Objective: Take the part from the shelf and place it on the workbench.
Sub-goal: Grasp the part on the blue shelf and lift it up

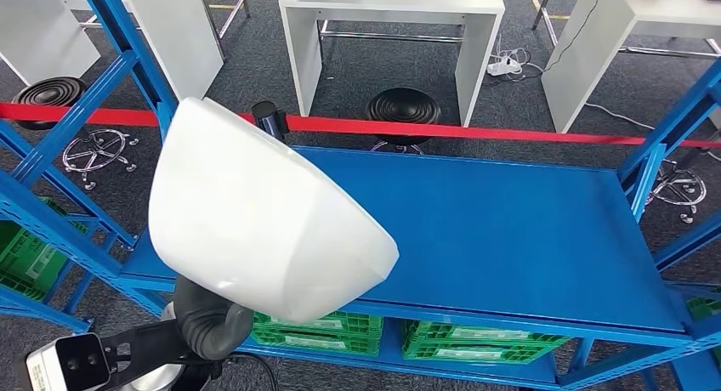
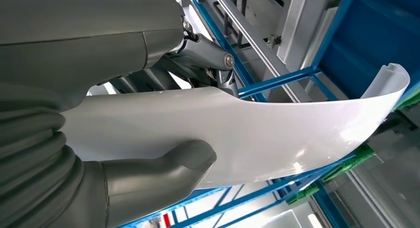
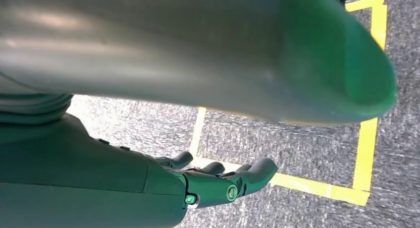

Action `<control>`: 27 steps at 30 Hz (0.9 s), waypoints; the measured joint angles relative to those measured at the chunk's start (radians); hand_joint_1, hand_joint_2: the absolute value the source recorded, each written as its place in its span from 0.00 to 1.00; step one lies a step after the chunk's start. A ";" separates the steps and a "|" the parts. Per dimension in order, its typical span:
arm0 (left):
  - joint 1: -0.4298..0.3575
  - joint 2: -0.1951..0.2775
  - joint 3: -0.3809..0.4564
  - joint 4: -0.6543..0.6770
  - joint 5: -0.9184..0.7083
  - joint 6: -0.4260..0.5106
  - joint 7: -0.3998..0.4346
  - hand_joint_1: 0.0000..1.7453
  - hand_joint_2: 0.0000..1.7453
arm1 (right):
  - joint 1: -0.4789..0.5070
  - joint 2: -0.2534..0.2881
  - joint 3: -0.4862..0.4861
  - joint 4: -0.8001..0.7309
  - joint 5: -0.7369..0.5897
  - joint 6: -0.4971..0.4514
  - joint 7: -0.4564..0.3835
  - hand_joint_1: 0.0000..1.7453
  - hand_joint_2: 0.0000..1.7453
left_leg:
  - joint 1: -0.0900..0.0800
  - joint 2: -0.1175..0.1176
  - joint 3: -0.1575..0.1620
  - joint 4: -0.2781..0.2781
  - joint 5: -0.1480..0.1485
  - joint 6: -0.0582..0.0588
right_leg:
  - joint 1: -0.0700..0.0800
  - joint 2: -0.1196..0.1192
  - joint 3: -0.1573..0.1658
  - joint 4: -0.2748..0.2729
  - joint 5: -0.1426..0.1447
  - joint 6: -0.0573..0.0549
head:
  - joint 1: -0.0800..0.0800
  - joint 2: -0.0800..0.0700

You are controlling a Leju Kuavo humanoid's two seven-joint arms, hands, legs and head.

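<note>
While the blue shelf [image 1: 510, 229] spreads wide across the head view, its top deck lies bare and flat, and every other thing here sits in relation to it. Beyond the shelf's far edge stand white tables [image 1: 391, 34] on grey carpet, with a red barrier tape [image 1: 476, 132] stretched between them and the shelf, and a black stool [image 1: 403, 109] just behind that tape. Under the shelf's deck, on the lower level, green crates [image 1: 485, 340] sit side by side.

Above the shelf's near left corner hangs the part [image 1: 255, 221], a large white curved shell, raised clear of the deck and overlapping the front rail. The left hand [image 1: 208, 319] grips it from below at the shelf's near edge; in the left wrist view the thick grey thumb [image 2: 163, 171] presses on one face of the part [image 2: 277, 129] while the darker fingers [image 2: 208, 52] bear on the other.

Away from the shelf, the right hand [image 3: 218, 181] hangs over grey carpet marked with yellow floor tape [image 3: 366, 148], fingers loosely extended and apart, holding nothing.
</note>
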 joint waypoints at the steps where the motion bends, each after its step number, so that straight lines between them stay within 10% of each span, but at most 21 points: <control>1: 0.000 -0.003 -0.001 -0.002 0.002 -0.005 0.000 1.00 1.00 | 0.000 0.001 0.000 0.000 0.001 0.000 0.002 0.00 0.00 | 0.000 0.000 0.000 0.000 0.000 0.000 | 0.000 0.000 0.000 0.000 0.000 0.000 | 0.000 0.000; 14: -0.014 0.012 -0.061 -0.003 0.031 0.024 0.001 1.00 1.00 | -0.006 0.024 0.008 0.001 0.000 -0.004 0.002 0.00 0.00 | -0.006 0.002 0.004 -0.006 0.000 0.023 | -0.008 0.000 0.003 0.001 -0.006 0.021 | 0.000 0.000; 20: -0.037 0.013 -0.092 0.009 0.057 0.024 0.021 1.00 1.00 | -0.010 0.023 0.008 0.001 0.002 -0.012 0.002 0.00 0.00 | 0.007 0.011 0.001 -0.019 0.013 0.032 | -0.020 -0.002 -0.118 0.263 -0.134 0.045 | 0.011 0.000; 24: -0.051 0.016 -0.105 0.023 0.076 0.033 0.030 1.00 1.00 | -0.010 0.019 0.008 0.001 0.017 -0.013 0.007 0.00 0.00 | 0.020 0.010 -0.013 -0.002 0.016 0.012 | -0.034 -0.003 -0.022 0.077 -0.025 0.063 | 0.014 0.000; 27: -0.059 0.021 -0.111 0.031 0.082 0.037 0.029 1.00 1.00 | -0.012 0.018 0.008 0.002 0.022 -0.010 0.008 0.00 0.00 | 0.019 0.006 -0.021 0.006 0.023 -0.013 | -0.029 0.005 0.000 0.022 -0.005 0.041 | 0.016 0.000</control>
